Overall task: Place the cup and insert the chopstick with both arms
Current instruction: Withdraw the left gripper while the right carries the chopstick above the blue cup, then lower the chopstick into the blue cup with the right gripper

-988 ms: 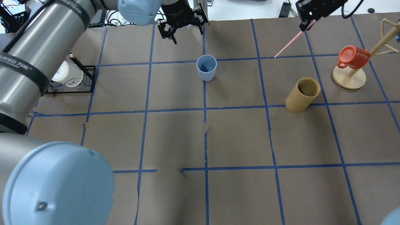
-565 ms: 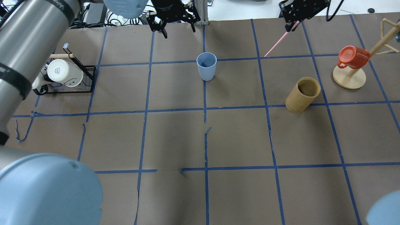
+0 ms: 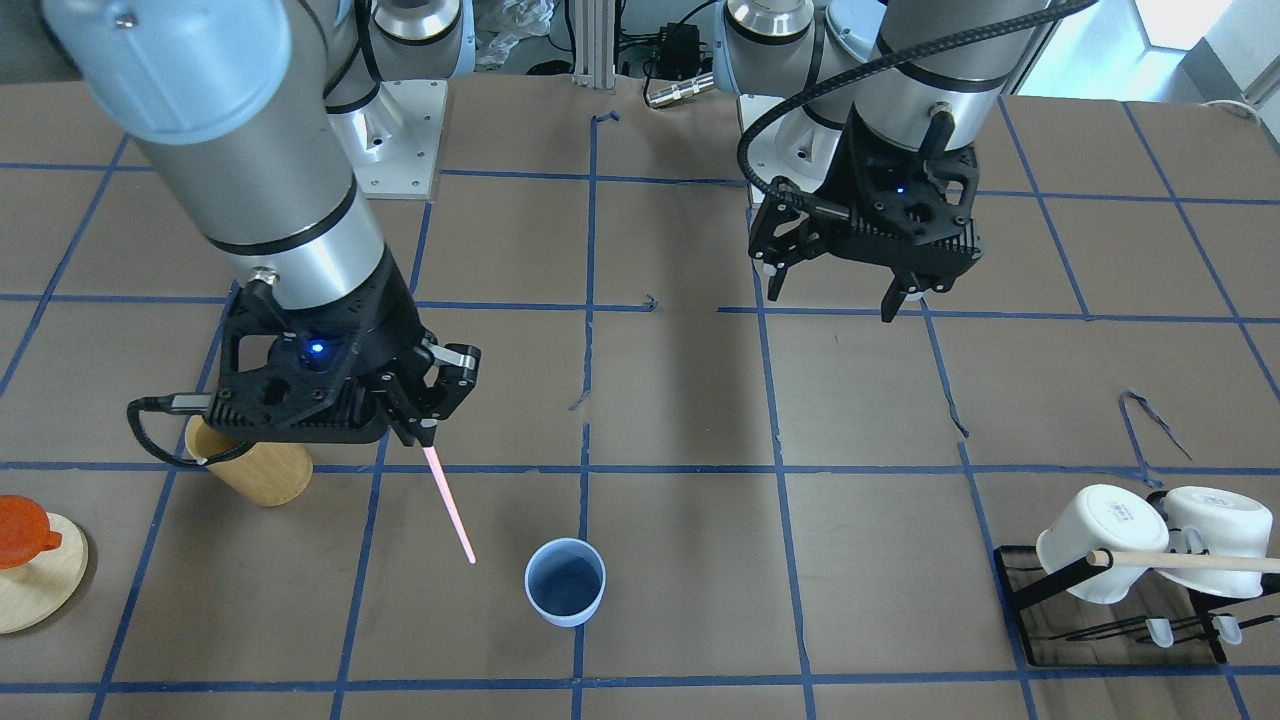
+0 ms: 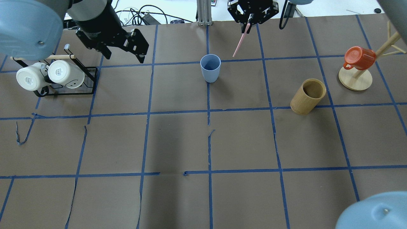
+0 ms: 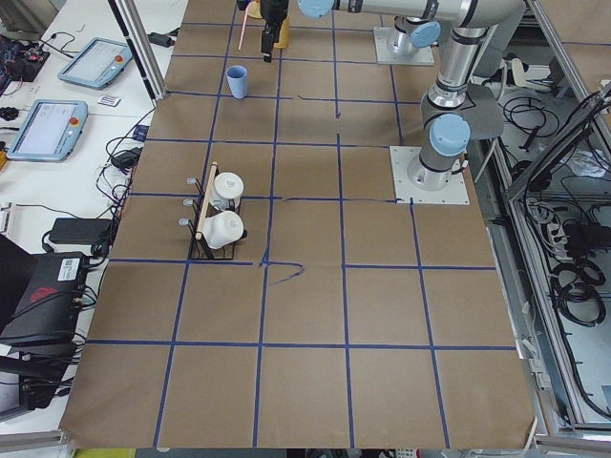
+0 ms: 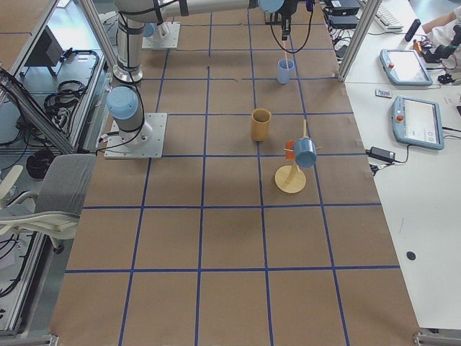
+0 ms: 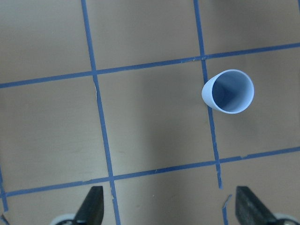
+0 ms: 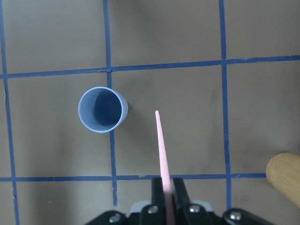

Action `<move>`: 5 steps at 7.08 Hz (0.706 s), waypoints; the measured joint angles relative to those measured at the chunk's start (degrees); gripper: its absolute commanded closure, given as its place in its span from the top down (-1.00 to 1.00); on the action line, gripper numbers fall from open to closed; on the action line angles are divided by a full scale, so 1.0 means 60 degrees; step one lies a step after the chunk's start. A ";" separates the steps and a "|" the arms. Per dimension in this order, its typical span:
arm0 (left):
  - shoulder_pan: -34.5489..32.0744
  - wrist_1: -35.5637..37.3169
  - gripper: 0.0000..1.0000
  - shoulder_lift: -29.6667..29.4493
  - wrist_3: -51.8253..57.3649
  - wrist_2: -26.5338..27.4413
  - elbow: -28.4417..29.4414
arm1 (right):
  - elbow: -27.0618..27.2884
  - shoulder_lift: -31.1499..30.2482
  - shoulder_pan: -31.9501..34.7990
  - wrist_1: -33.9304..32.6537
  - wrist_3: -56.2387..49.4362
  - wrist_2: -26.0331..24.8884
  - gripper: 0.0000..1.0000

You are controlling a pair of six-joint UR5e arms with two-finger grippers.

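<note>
The light-blue cup (image 4: 210,68) stands upright and empty on the brown table, on a blue tape line; it also shows in the front view (image 3: 565,582) and both wrist views (image 7: 228,92) (image 8: 101,110). My right gripper (image 4: 249,23) (image 3: 425,432) (image 8: 168,187) is shut on the upper end of the pale-pink chopstick (image 4: 240,43) (image 3: 449,505) (image 8: 161,145). The stick hangs tilted, its tip just right of the cup's rim and outside it. My left gripper (image 4: 124,56) (image 3: 832,300) (image 7: 171,208) is open and empty, well left of the cup.
A tan wooden cup (image 4: 307,96) stands to the right of the blue cup. A wooden mug tree holding a red mug (image 4: 359,58) is at the far right. A black rack with two white mugs (image 4: 51,74) is at the far left, well away from my left gripper.
My right gripper has carried the chopstick leftward, up to the cup. My left gripper has moved left, away from the cup, toward the mug rack. The cup has not moved.
</note>
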 measured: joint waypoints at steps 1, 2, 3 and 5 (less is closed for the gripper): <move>0.0311 -0.0036 1.00 0.0287 0.0466 0.0001 -0.0243 | -0.0140 0.0185 0.0425 -0.0031 0.0544 -0.0072 -0.82; 0.0423 -0.0074 1.00 0.0455 0.0209 0.0014 -0.0345 | -0.0215 0.0363 0.0757 -0.0089 0.0823 -0.0198 -0.82; 0.0453 -0.0099 1.00 0.0532 -0.0191 0.0009 -0.0386 | -0.0252 0.0589 0.0900 -0.0309 0.0991 -0.0263 -0.82; 0.0467 -0.0104 1.00 0.0641 -0.0470 -0.0068 -0.0523 | -0.0275 0.1038 0.0964 -0.0826 0.1264 -0.0287 -0.82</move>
